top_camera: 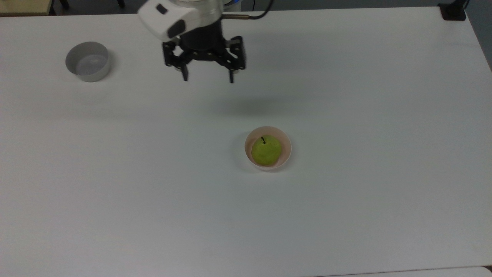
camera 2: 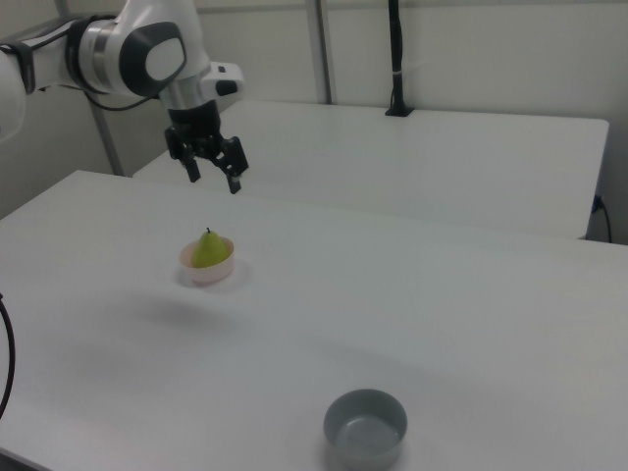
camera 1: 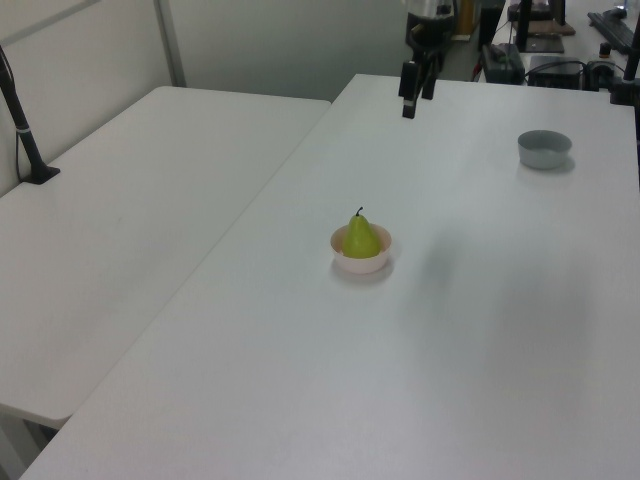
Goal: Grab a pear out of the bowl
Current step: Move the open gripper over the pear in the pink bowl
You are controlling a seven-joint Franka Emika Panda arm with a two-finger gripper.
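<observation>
White bench [top_camera: 346,211], pear [top_camera: 266,150] upright in pink bowl [top_camera: 286,148] mid-bench. I've got the gripper [top_camera: 208,79] high, well apart, jaws spread. Risk: my descent clips the rim, light bowl tips or slides.

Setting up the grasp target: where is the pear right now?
The pear stands upright in the pink bowl near the middle of the table in the top view, below and right of the open gripper.
</observation>
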